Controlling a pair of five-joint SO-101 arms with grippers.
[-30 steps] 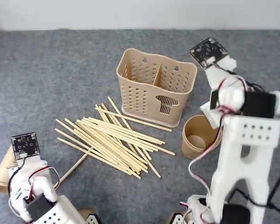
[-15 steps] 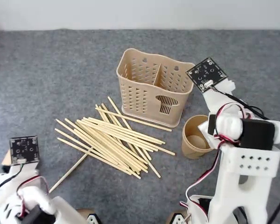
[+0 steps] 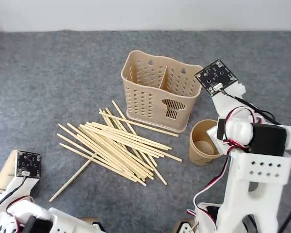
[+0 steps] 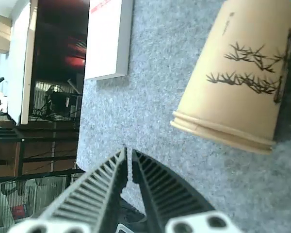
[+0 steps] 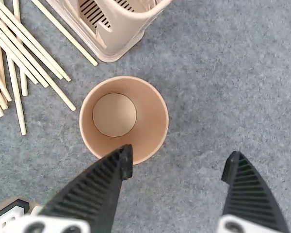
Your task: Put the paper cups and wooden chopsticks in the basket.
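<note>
Paper cup (image 5: 123,119) stands upright just beside the basket (image 3: 145,97). The right gripper (image 5: 179,158) has shifted over it, jaws wide, so a grab looks close. The left gripper (image 4: 128,158), nearly closed and empty, has backed off beside the tipped cup (image 4: 237,92).

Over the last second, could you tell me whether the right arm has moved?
Yes. In the high view the right arm has pulled back from beyond the basket corner to beside it, nearer the upright paper cup.
</note>
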